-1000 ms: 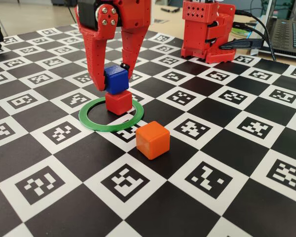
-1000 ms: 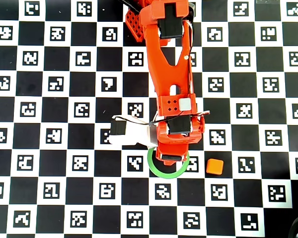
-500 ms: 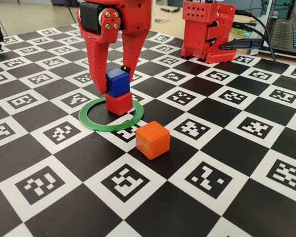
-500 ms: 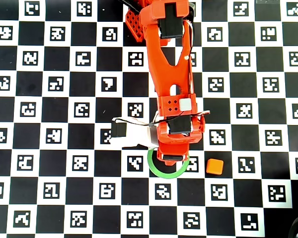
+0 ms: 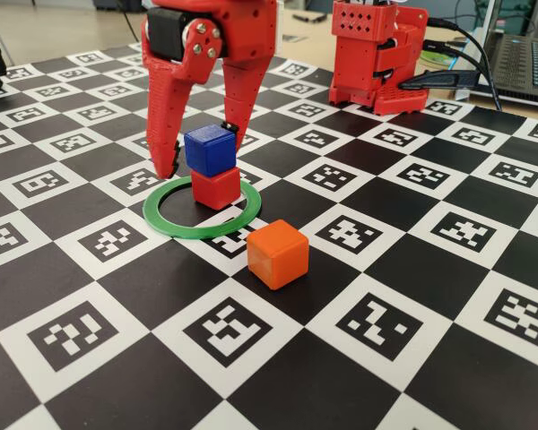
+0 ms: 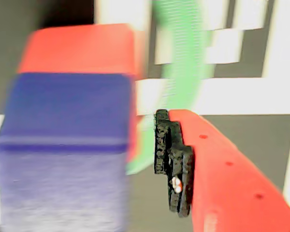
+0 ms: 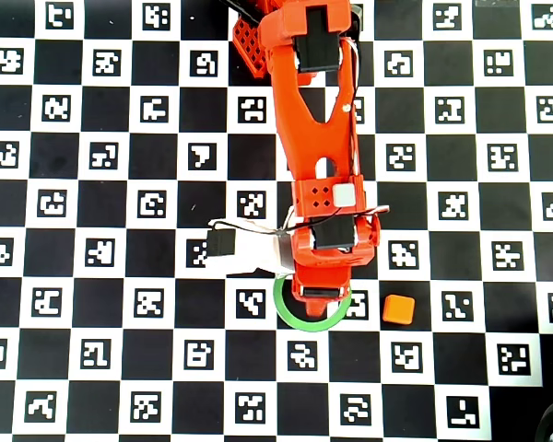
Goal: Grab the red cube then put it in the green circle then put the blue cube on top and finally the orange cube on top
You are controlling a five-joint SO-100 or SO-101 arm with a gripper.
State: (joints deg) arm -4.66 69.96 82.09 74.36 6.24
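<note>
Claw (image 5: pixel 200 152) now spread open, off the blue cube (image 5: pixel 209 150) atop the red cube (image 5: pixel 215 188), no longer clamped.

Gripper (image 5: pixel 197 152) spread apart, pointing down.
Arm (image 7: pixel 313 138) reaches from the board's far edge toward its middle; both fingers hang near the board, one finger (image 6: pixel 222 169) padded black at its tip.

Blue cube (image 5: pixel 209 150), red cube (image 5: pixel 216 188), green circle (image 5: pixel 175 226).
</note>
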